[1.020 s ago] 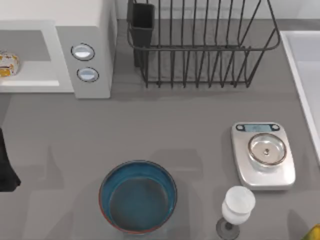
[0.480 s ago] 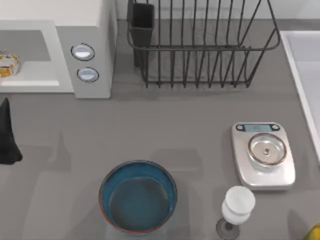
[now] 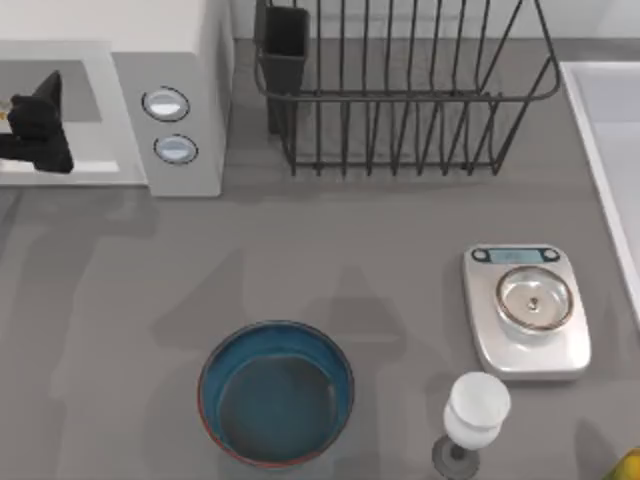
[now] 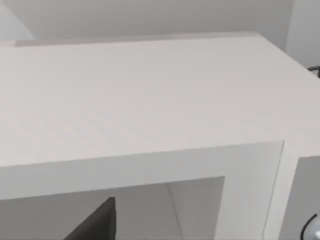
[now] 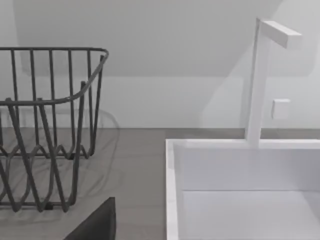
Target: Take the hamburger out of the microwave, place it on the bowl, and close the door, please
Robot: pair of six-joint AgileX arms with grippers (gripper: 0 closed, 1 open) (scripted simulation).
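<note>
The microwave (image 3: 200, 50) stands at the back left with its cavity open toward the table's front. My left gripper (image 3: 32, 118) hovers at the cavity mouth, over the spot where the hamburger lay, and the hamburger is hidden beneath it. The left wrist view looks across the microwave's (image 4: 150, 100) white top into the cavity, with a dark part of the gripper at the frame's edge. The door is out of view. The blue bowl (image 3: 276, 393) with its reddish-brown rim sits empty near the front, well apart from the gripper. My right arm is parked off to the right.
A black wire dish rack (image 3: 400, 90) stands at the back middle. A silver scale (image 3: 527, 308) and a white goblet (image 3: 475, 415) sit at the front right, and a sink (image 3: 610, 150) runs along the right edge. A yellow object (image 3: 630, 465) pokes in at the front right corner.
My left gripper has travelled from the table's left edge back to the microwave's opening and now covers the hamburger. Nothing else has moved.
</note>
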